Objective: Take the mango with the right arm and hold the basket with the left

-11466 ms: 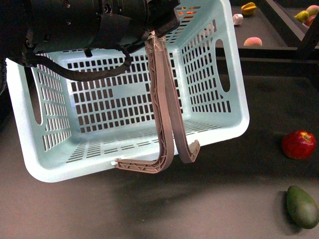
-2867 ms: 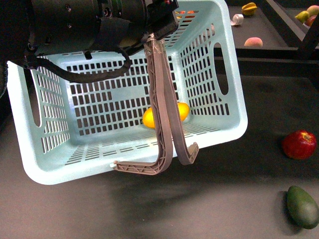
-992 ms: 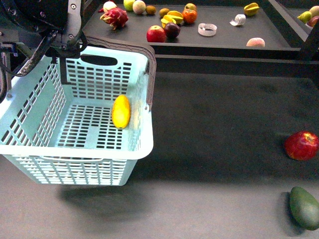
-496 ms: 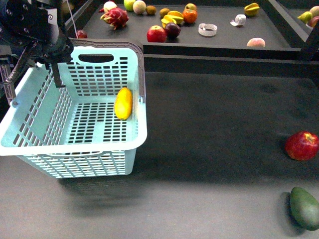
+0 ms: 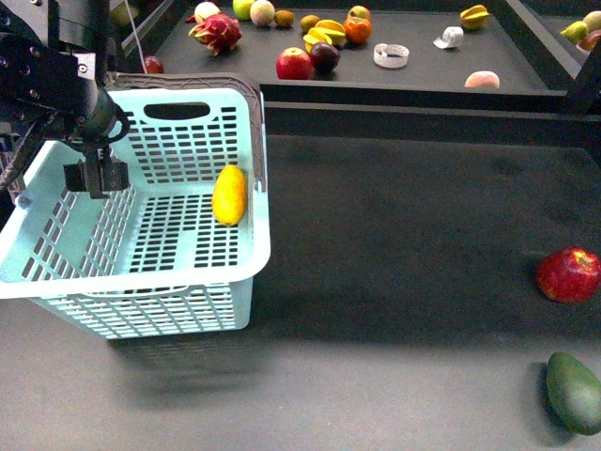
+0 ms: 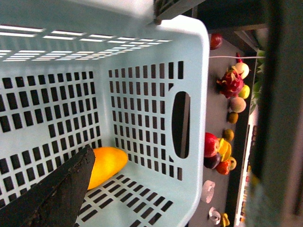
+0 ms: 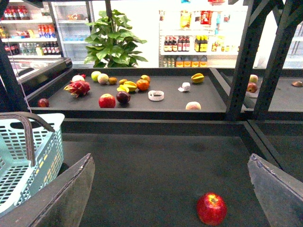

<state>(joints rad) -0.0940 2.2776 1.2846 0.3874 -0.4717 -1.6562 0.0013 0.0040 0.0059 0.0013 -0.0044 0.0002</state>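
Down on the slotted floor of the basket [image 5: 246, 258] lies the mango [image 5: 229, 194], along the wall nearest the middle of the dark table [image 5: 404, 244], under the grey swing handle [image 5: 255, 122] on that side; it is a smooth, elongated oval, yellow deepening to orange, with no mark I can make out; the left wrist view shows the same mango [image 6: 105, 165] against the basket's perforated wall. I would judge it moderately heavy for its size, firm but bruisable, with a slick skin and a curve that could squirt out of a hard pinch; the sensible hold is across its narrow middle, jaws spanning the short axis, with gentle pressure.

The basket is light turquoise plastic, stiff yet springy, and looks light enough to slide if nudged; it sits flat on the table. The left gripper [image 5: 95, 177] hangs over the left wall, just inside the rim; whether it is clamped on anything or released I cannot tell from either view.

The right gripper [image 7: 170, 189] stands spread wide with nothing between its fingers, out over the open table, a red apple [image 7: 211, 208] ahead of it, well apart from the basket.
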